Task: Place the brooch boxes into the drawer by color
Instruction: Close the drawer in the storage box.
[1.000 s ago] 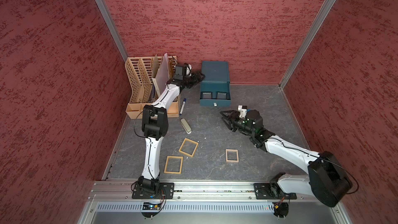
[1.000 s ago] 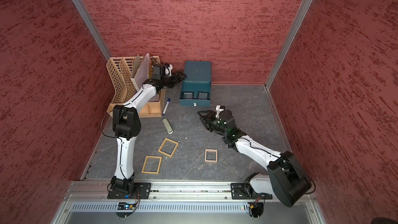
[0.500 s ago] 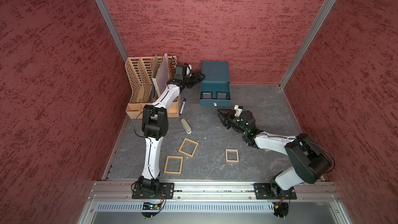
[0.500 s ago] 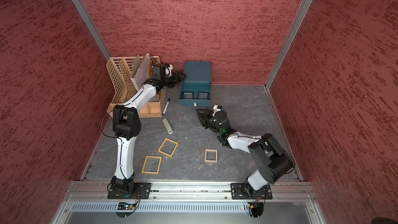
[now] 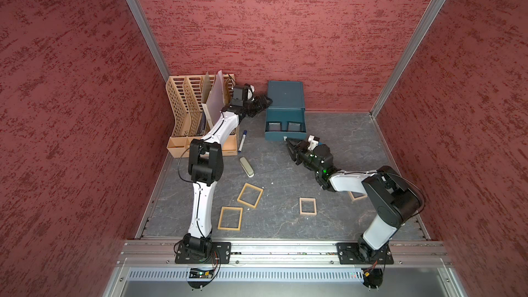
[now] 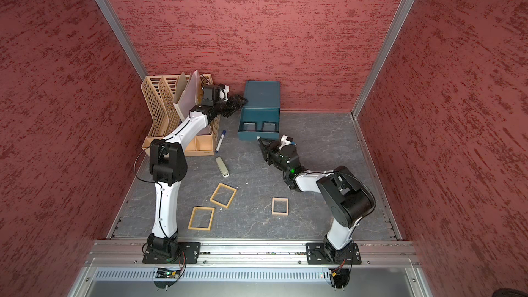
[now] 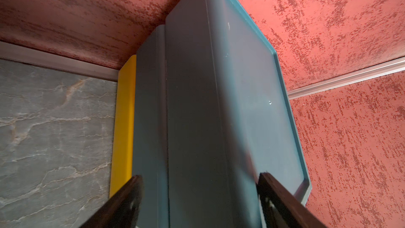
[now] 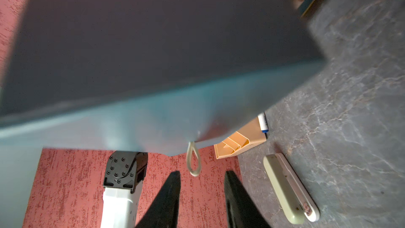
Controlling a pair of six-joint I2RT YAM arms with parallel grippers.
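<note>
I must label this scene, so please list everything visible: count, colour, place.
Tan wooden square-frame brooch boxes: 3, tan, flat on the table's near half; a tan corner under the right arm may be a fourth.
Small black square brooch boxes: 2, black, side by side in the open drawer.
Teal cabinet: 1, teal, at the back wall.
Cord loop: 1, beige, on the drawer front.
Yellow strip: 1, yellow, beside the cabinet.
Slotted file rack: 1, tan, by the left arm, holding sheets.
Marker pen: 1, white, blue cap, beside the rack.
Oblong eraser-like block: 1, beige-grey, near the marker.
Table: 1, grey stone pattern.
Left gripper: black, open, at the cabinet's side.
Right gripper: black, open, at the loop.
</note>
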